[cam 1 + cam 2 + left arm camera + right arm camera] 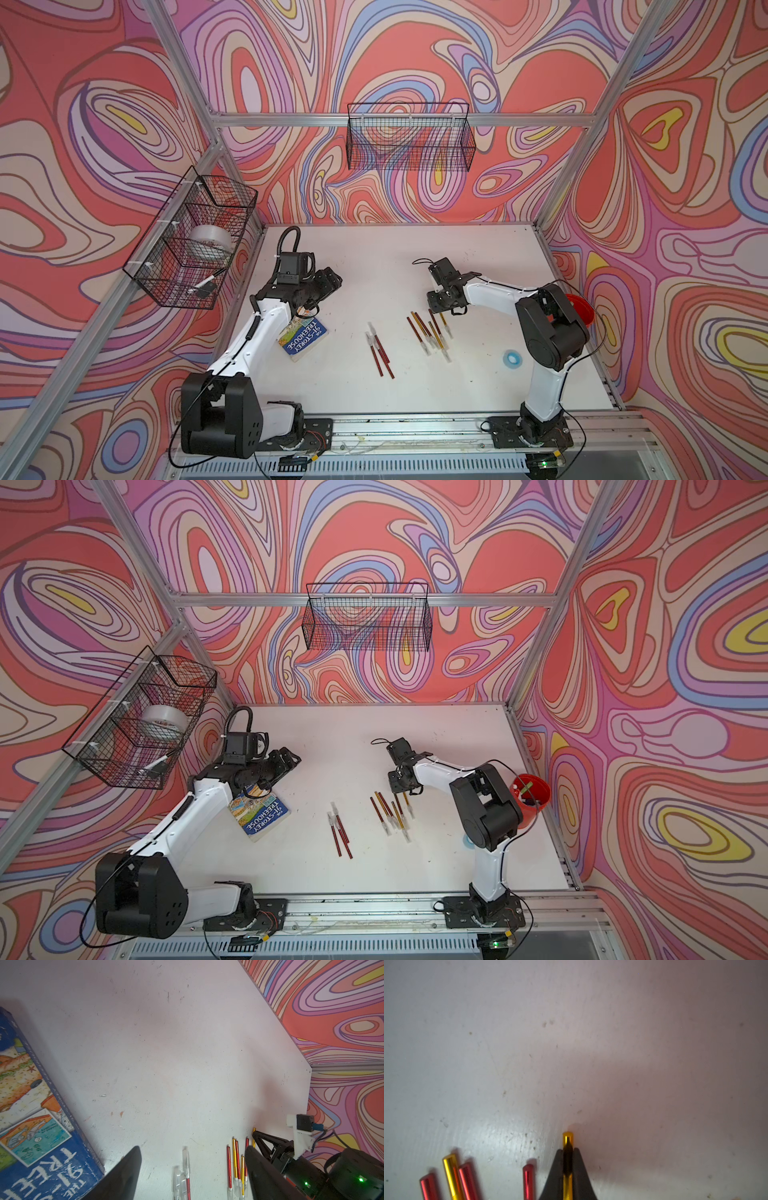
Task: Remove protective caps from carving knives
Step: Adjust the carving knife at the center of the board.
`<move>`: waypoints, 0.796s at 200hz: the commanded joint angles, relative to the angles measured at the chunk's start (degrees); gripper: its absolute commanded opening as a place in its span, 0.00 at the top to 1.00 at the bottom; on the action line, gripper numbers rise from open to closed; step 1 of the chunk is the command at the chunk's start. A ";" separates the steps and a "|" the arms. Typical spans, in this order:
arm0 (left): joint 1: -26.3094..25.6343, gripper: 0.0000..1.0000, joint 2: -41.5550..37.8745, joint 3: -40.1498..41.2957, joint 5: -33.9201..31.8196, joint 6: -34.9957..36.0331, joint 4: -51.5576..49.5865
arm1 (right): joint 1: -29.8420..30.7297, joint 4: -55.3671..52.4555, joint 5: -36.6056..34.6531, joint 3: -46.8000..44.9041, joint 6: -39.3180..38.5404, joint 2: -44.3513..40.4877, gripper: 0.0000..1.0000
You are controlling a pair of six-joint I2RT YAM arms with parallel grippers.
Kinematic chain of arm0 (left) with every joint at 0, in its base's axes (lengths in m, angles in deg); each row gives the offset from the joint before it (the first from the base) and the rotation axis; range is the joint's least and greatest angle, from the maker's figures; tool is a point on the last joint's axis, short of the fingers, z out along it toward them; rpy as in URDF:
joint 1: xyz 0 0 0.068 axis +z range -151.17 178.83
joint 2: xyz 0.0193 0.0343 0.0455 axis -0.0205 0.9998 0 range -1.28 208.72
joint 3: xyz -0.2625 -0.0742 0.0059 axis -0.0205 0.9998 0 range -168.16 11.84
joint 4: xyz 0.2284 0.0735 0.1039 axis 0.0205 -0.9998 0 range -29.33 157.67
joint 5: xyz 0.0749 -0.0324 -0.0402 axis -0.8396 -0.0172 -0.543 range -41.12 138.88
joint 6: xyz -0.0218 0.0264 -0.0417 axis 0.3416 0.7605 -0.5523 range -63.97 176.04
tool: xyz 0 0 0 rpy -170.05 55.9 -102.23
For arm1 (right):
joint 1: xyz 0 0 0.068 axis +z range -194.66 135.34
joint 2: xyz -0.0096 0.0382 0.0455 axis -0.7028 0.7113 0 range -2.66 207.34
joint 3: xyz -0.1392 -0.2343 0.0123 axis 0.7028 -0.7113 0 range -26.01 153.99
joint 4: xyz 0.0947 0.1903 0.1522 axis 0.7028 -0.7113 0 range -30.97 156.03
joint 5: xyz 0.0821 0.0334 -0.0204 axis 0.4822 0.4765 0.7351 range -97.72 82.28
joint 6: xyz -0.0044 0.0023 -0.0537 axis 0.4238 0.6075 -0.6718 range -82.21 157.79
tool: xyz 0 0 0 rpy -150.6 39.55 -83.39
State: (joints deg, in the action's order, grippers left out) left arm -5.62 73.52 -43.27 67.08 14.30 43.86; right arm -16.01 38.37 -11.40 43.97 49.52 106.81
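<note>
Though unclear from above, right claw [568,1160] in wrist view tight on yellow carving knife [567,1139]; left claw [192,1150] wide

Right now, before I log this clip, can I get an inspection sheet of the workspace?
Surface: white table, scuffed, speckled.
Job's things: carving knives in two loose groups, translucent protective caps on many ends; one yellow knife gripped.
Clutter: book, blue tape ring, red cup.
Grippers: left gripper open, holding nothing; right gripper fingers shut on the yellow knife.
Cables: black cable looping above left arm.
Surroundings: wire basket holding tape roll and marker; second wire basket on back wall.
</note>
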 commanded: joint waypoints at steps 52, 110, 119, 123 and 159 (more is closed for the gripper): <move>-0.12 0.19 -1.92 2.35 1.40 0.34 1.24 | 0.51 -1.17 3.66 9.06 -1.45 3.00 0.98; -0.22 0.19 -4.28 3.67 1.49 0.56 1.11 | 2.74 -1.63 8.12 17.63 -0.13 7.49 0.99; -0.22 0.19 -4.69 3.95 1.41 0.60 0.99 | 2.99 -2.18 7.85 19.18 0.34 8.54 0.99; -0.25 0.19 -4.86 4.11 1.45 0.54 1.07 | 3.12 -2.56 7.81 19.92 0.62 9.04 0.99; -3.77 0.19 -5.75 5.35 2.49 3.09 3.41 | 3.31 -2.45 9.03 23.41 5.09 11.72 0.99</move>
State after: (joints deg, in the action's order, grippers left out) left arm -6.30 68.95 -39.10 68.71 14.82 45.30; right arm -12.78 36.66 -3.88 65.47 50.96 116.54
